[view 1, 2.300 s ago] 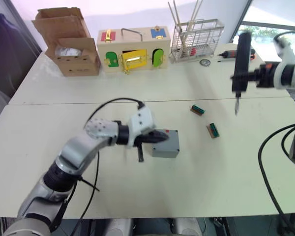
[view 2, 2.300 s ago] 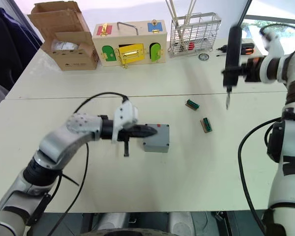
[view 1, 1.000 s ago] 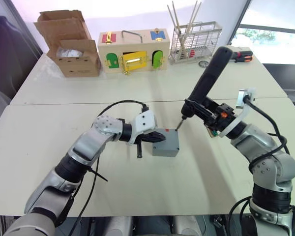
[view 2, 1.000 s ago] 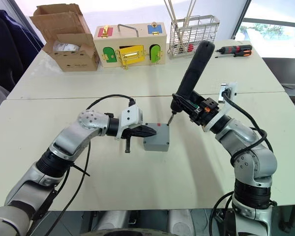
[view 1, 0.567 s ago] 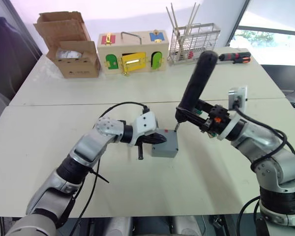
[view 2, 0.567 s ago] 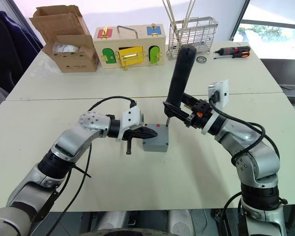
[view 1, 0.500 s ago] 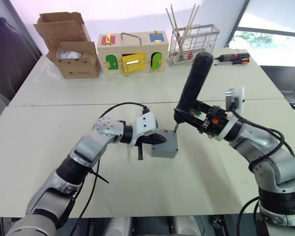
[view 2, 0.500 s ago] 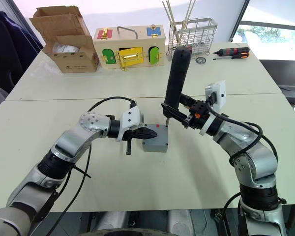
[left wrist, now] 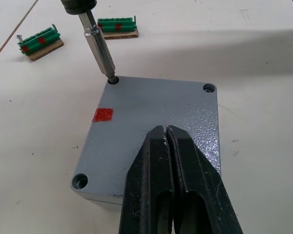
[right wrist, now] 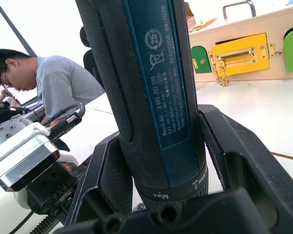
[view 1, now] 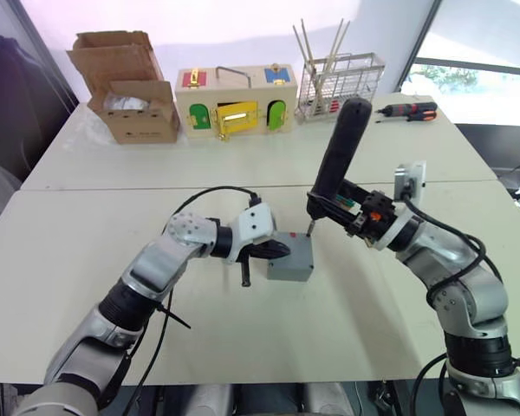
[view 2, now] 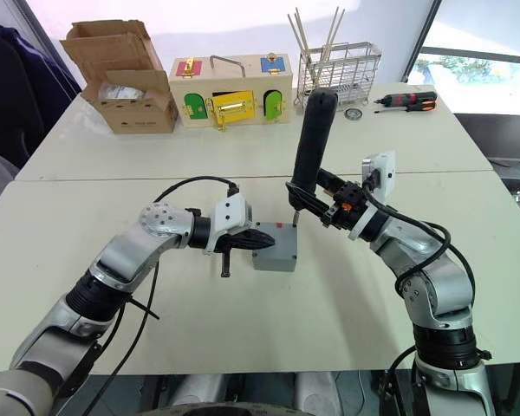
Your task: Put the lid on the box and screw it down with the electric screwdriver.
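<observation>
— Box (view 1: 289, 270) contents? Hidden under the lid (left wrist: 151, 124), already seated; two screw holes seen empty, one corner covered by the left hand (left wrist: 167, 134), fingers pressed together on the lid.
— Right hand (view 2: 316, 204)? Clamped around the electric screwdriver (view 2: 309, 143), bit in a far corner hole.
— Elsewhere on the tabletop (view 1: 373, 321)? Two green terminal blocks (left wrist: 117, 23); sticks in a wire basket (view 1: 341, 74); cardboard box (view 1: 132, 100) contents unclear.

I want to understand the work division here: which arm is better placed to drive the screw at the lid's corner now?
The right. The right gripper holds the electric screwdriver, its bit in a corner hole of the lid. The left gripper, shut, presses on the lid.
</observation>
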